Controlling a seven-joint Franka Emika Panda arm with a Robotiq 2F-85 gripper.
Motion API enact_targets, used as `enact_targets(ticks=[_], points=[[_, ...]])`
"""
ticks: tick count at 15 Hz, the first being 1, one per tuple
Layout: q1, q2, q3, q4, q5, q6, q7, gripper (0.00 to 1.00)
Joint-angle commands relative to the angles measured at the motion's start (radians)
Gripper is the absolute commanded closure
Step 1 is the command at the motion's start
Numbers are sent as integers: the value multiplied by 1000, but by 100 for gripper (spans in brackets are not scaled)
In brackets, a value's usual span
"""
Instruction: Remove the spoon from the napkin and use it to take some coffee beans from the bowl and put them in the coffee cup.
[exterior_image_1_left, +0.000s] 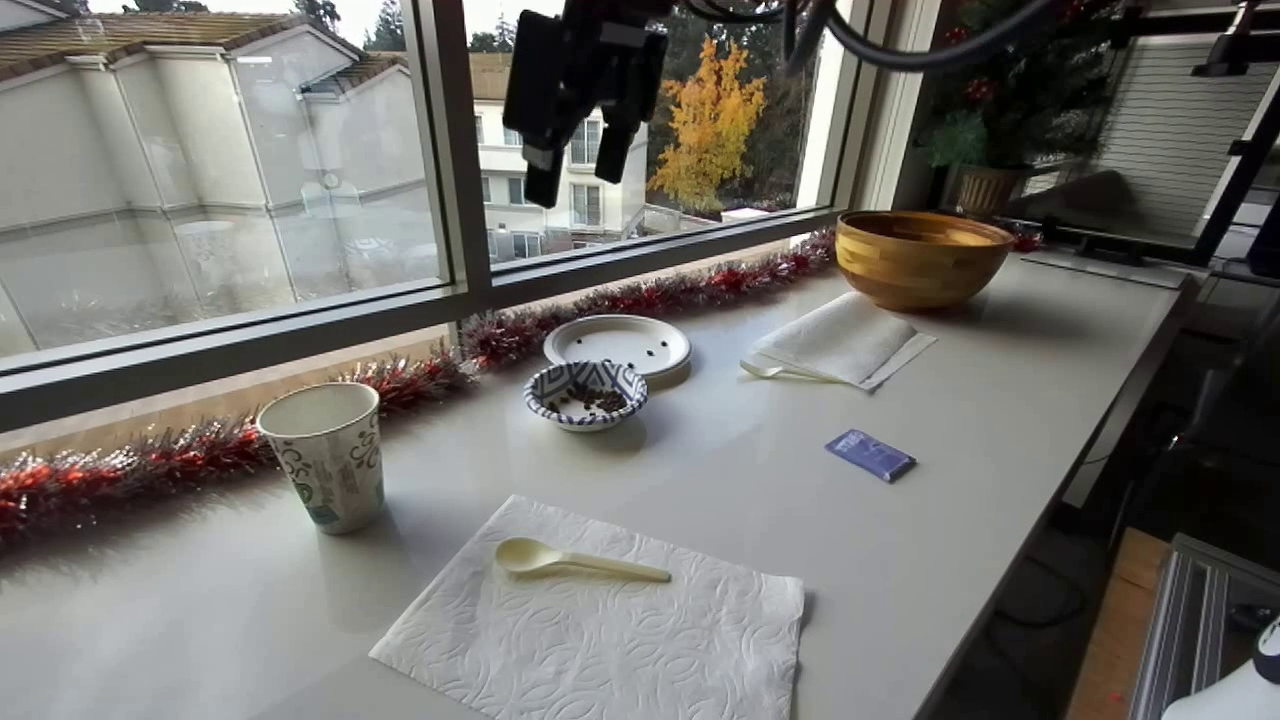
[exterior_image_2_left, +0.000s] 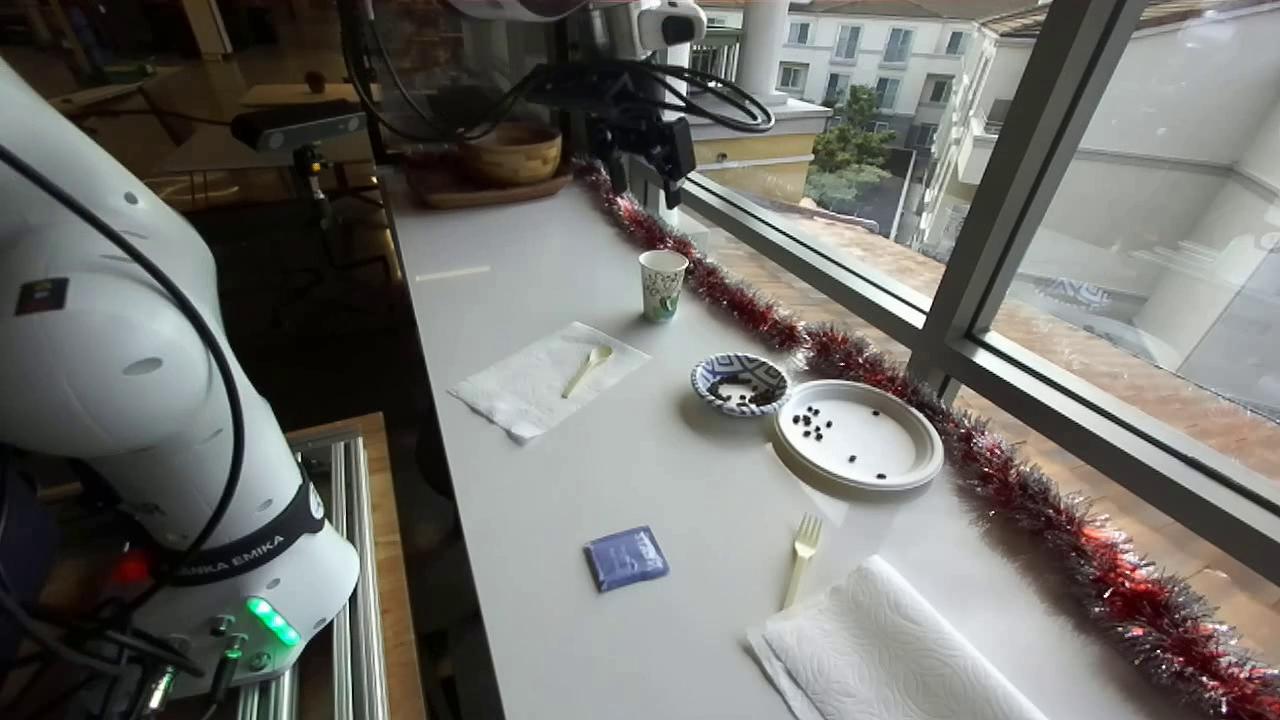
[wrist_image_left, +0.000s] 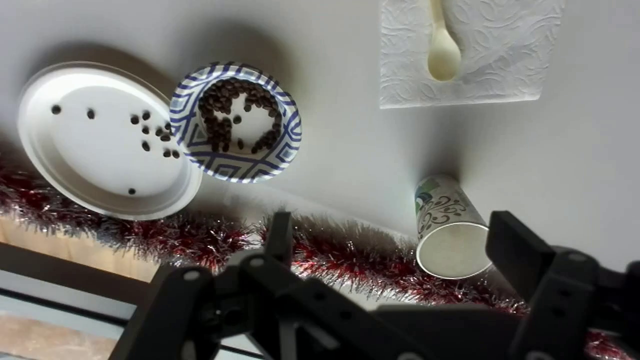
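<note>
Saw gripper (wrist_image_left: 392, 227) high above the table (exterior_image_1_left: 760, 500), fingers spread well apart. In an exterior view, found cream spoon (exterior_image_1_left: 585, 563) near, flat on the large white napkin (exterior_image_1_left: 610, 650), scoop end to the left, handle to the right. Logged coffee cup (exterior_image_1_left: 335, 470) upright, left of the napkin and a little farther off. At mid-depth, noted small patterned bowl (exterior_image_1_left: 590, 375) holding dark coffee beans (exterior_image_1_left: 600, 401), close in front of a white plate (exterior_image_1_left: 612, 336) dotted with more of the same; could not tell whether touching or apart. To the right, marked blue packet (exterior_image_1_left: 870, 456) and, farther, folded napkin (exterior_image_1_left: 840, 340) lying partly over a pale fork (exterior_image_2_left: 803, 550). Recorded wooden bowl (exterior_image_1_left: 925, 268) at far right, red-and-silver tinsel (exterior_image_1_left: 410, 385) along the foot of the window frame (exterior_image_1_left: 465, 160).
</note>
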Motion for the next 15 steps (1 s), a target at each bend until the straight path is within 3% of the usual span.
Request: enact_targets(ticks=[1,5,11,12,13,15], points=[[49,68,52,-72,-38,167,25,0],[89,162,72,-129,-25,285,-4,0],[86,343,65,-173,-42,461,17,0],[87,375,62,-171,-29,478,6,0],[92,311,65,-175,-9,420,0,0],[89,359,63,-175,-8,455,-2,0]])
